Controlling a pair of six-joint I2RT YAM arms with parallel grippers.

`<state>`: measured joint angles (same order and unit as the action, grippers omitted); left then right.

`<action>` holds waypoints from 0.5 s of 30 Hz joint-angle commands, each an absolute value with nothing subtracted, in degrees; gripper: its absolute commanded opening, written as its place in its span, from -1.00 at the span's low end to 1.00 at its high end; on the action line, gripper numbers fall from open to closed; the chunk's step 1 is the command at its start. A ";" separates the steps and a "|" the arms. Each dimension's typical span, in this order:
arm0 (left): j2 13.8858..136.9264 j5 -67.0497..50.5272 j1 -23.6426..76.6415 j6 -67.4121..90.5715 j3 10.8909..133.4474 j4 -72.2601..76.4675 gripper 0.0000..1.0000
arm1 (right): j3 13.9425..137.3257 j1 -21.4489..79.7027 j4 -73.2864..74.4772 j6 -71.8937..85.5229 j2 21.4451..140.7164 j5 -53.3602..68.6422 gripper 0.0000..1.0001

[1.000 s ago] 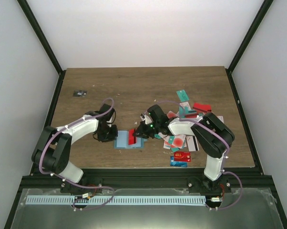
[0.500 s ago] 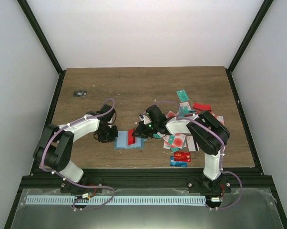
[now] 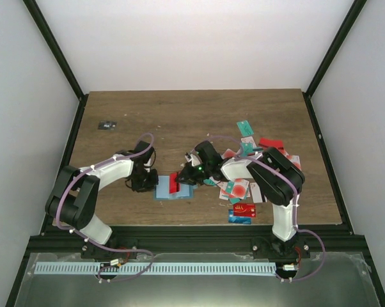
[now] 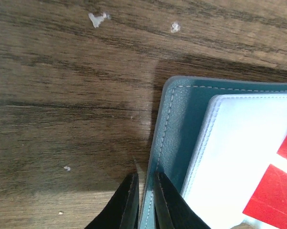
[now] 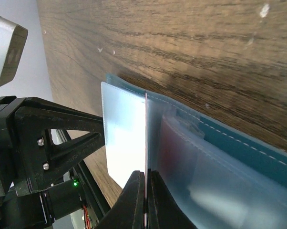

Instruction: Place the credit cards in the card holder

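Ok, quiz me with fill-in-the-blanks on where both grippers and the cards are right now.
1. The left gripper pinches the holder's edge, while the right gripper grips a ____ card.
2. The loose cards lie on the ____ arm's side of the holder.
3. The dark object sits near the table's far ____ corner.
Missing words: red; right; left.
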<state>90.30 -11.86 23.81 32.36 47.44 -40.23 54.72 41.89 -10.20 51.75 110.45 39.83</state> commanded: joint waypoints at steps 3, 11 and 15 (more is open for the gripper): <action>91.03 -13.36 23.62 31.55 45.74 -39.21 -0.78 | 55.86 43.18 -13.75 53.17 112.11 41.32 -0.99; 90.49 -13.36 23.60 31.20 44.89 -39.23 -0.79 | 53.32 43.42 -18.15 56.02 112.21 42.35 -0.99; 90.40 -13.65 23.64 31.10 44.53 -39.08 -0.78 | 52.07 43.82 -20.76 57.96 112.45 42.93 -0.99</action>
<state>89.89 -13.17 23.62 31.86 46.59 -38.96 53.10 42.92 -16.84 55.88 111.90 41.93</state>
